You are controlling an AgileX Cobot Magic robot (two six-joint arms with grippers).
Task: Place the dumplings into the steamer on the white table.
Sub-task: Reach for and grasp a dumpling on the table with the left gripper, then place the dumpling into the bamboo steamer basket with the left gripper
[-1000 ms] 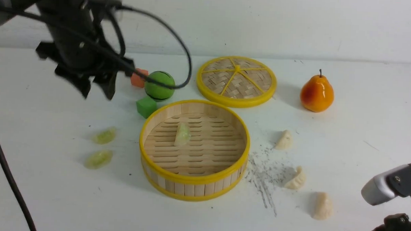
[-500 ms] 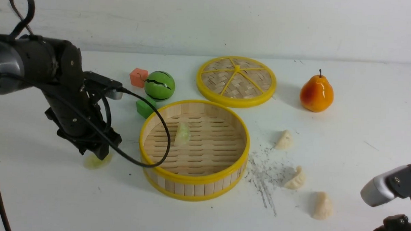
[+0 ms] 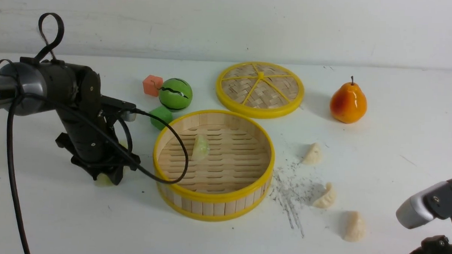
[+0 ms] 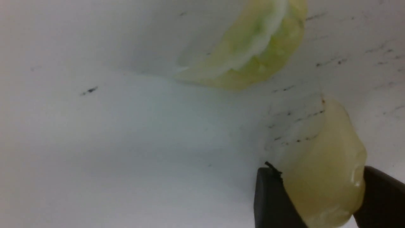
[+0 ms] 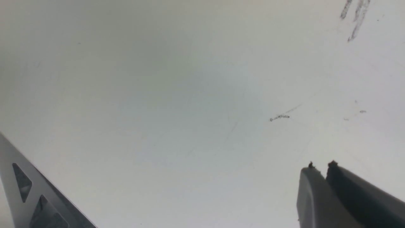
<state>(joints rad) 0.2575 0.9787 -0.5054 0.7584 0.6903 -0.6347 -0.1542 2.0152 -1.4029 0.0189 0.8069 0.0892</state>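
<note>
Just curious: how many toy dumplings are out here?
6. One green dumpling in the steamer; three cream dumplings on the table to its right; two green ones at the left gripper, mostly hidden from the front.

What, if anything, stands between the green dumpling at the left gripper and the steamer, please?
Nothing on the white table lies between them: only the steamer's own wall, with the arm's cable drooping over its rim.

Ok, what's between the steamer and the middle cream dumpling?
No object: just bare white table with grey scuff marks between the steamer and the middle cream dumpling, shown in the front view.
</note>
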